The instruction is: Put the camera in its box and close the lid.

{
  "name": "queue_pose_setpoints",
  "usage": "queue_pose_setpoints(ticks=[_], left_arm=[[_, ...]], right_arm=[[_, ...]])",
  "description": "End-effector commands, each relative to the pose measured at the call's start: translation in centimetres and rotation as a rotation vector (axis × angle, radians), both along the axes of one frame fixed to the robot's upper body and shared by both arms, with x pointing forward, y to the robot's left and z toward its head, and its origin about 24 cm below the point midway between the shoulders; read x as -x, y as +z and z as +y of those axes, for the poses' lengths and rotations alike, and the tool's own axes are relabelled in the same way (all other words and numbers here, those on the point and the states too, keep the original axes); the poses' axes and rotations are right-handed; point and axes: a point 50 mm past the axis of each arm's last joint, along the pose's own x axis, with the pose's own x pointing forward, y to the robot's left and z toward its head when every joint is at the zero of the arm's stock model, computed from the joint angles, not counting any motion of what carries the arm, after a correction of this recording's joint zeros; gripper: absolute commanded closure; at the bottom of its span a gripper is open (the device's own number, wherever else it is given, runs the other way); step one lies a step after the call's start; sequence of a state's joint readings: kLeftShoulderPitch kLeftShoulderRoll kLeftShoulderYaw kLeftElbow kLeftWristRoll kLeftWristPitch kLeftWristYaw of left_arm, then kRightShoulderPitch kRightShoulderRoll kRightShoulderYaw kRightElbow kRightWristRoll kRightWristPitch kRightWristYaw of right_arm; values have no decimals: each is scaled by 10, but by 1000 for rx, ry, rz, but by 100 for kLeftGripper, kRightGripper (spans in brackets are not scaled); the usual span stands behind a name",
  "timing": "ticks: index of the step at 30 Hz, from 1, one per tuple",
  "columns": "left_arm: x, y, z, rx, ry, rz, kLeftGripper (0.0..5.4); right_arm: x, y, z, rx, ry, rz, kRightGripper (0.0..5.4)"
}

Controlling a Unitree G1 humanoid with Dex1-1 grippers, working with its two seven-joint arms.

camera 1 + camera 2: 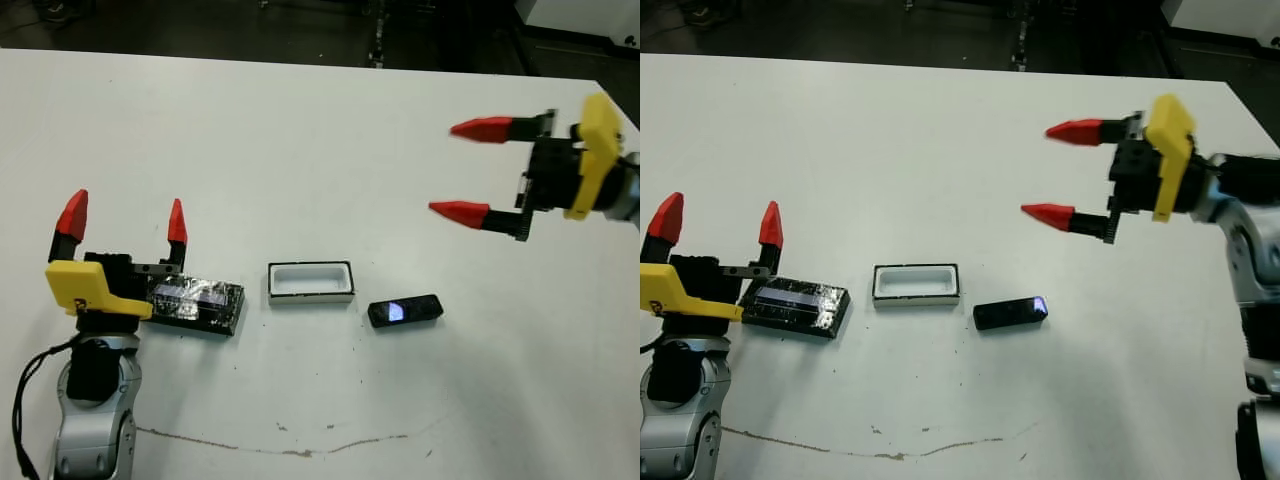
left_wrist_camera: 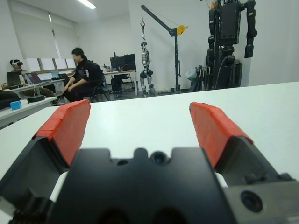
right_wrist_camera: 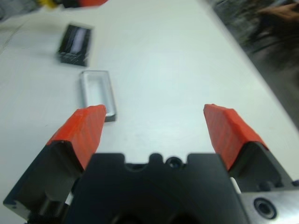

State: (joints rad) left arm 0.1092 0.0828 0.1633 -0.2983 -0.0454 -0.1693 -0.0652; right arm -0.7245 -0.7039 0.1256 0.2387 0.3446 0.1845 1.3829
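Note:
The camera (image 1: 404,311), a small black bar with a bluish gleam, lies on the white table just right of the box (image 1: 310,282), a shallow white-rimmed tray that holds nothing. Left of the box lies the lid (image 1: 196,302), a glossy black slab. My left gripper (image 1: 125,222) stands open at the lid's left end, fingers pointing up and away, holding nothing. High at the right, my right gripper (image 1: 470,170) is open too, its fingers pointing left, well above and right of the camera. The right wrist view shows the box (image 3: 97,93) and the lid (image 3: 76,43).
A brown scratch line (image 1: 270,447) runs along the table's near part. The table's far edge (image 1: 300,62) meets a dark floor. In the left wrist view, seated people (image 2: 84,77), a small crane and a hanging robot (image 2: 230,37) show beyond the table.

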Motion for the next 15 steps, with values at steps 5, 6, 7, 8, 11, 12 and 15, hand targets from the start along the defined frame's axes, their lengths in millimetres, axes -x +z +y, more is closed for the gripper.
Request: queue_pose_setpoints(ticks=[5, 6, 7, 8, 11, 12, 15], left_arm=[[1, -2, 0, -13, 8, 14, 1], [1, -2, 0, -14, 9, 14, 1], [1, -2, 0, -16, 11, 15, 1], [1, -2, 0, -17, 12, 16, 1], [1, -2, -1, -15, 11, 18, 1], [0, -2, 0, -16, 10, 19, 1], [0, -2, -1, -11, 8, 17, 1]], right_arm=[[-7, -22, 10, 121, 194, 107, 0], [-7, -25, 11, 132, 209, 129, 0], [-8, -27, 12, 151, 225, 136, 0], [-8, -30, 13, 163, 233, 156, 0], [-7, -33, 17, 209, 261, 167, 0], [-7, -33, 18, 215, 271, 168, 0], [-6, -37, 20, 240, 280, 209, 0]])
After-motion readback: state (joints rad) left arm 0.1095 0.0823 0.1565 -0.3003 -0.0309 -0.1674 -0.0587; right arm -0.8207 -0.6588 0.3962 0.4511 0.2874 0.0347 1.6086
